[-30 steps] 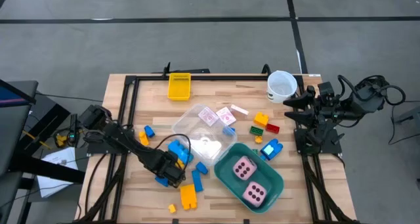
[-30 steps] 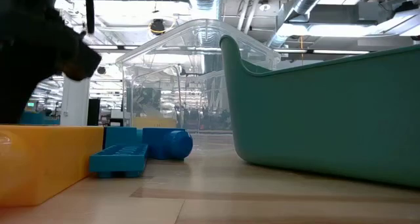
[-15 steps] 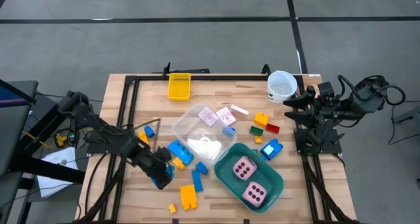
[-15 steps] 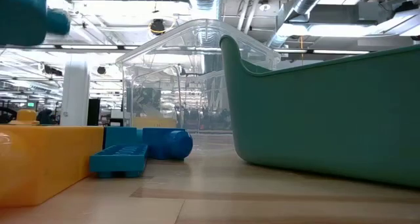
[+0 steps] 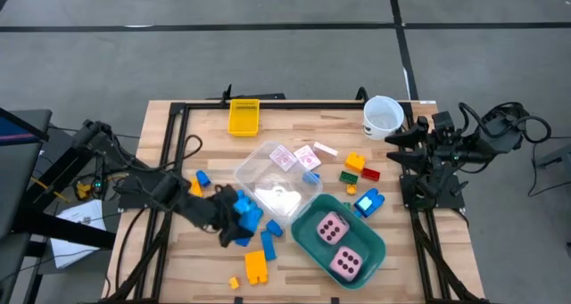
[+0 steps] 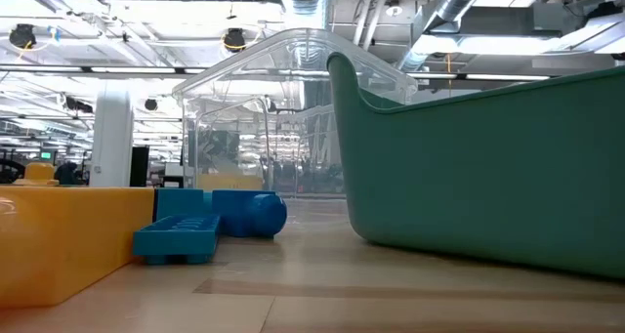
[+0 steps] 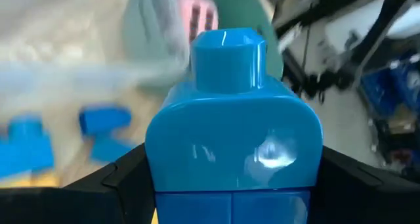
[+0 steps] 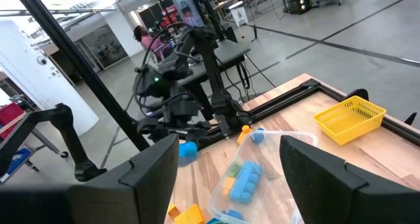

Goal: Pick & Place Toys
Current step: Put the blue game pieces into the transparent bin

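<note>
My left gripper (image 5: 235, 227) hangs over the table's near left part, shut on a blue brick (image 7: 233, 132) with one round stud. The right wrist view shows that brick (image 8: 188, 150) in the air. More toys lie loose: blue bricks (image 5: 246, 206), a yellow brick (image 5: 256, 266), and orange, red and green bricks (image 5: 357, 168). Two pink dice (image 5: 337, 243) lie in the teal tub (image 5: 305, 231). Pink-white cards (image 5: 294, 156) lie by the clear container (image 5: 268, 175). My right gripper (image 5: 403, 149) waits open and high at the table's right edge. My left gripper pinches the blue brick by its two opposite side walls (image 7: 157, 178), one dark finger (image 7: 125, 184) on each side. The fingers slant downward toward the table's right side. The brick is lifted clear of the table, and its stud (image 7: 228, 56) points away from the wrist.
A yellow basket (image 5: 243, 117) stands at the far edge and a white cup (image 5: 382, 117) at the far right. In the low view the teal tub's wall (image 6: 488, 167) fills the right, with the clear container (image 6: 283, 128) behind it. A dark frame borders the table.
My left gripper has risen from the table's near left part with the blue brick, which is now lifted clear. It has tipped from pointing steeply down toward level and shifted a little toward the teal tub. In the low view it has left the picture upward.
</note>
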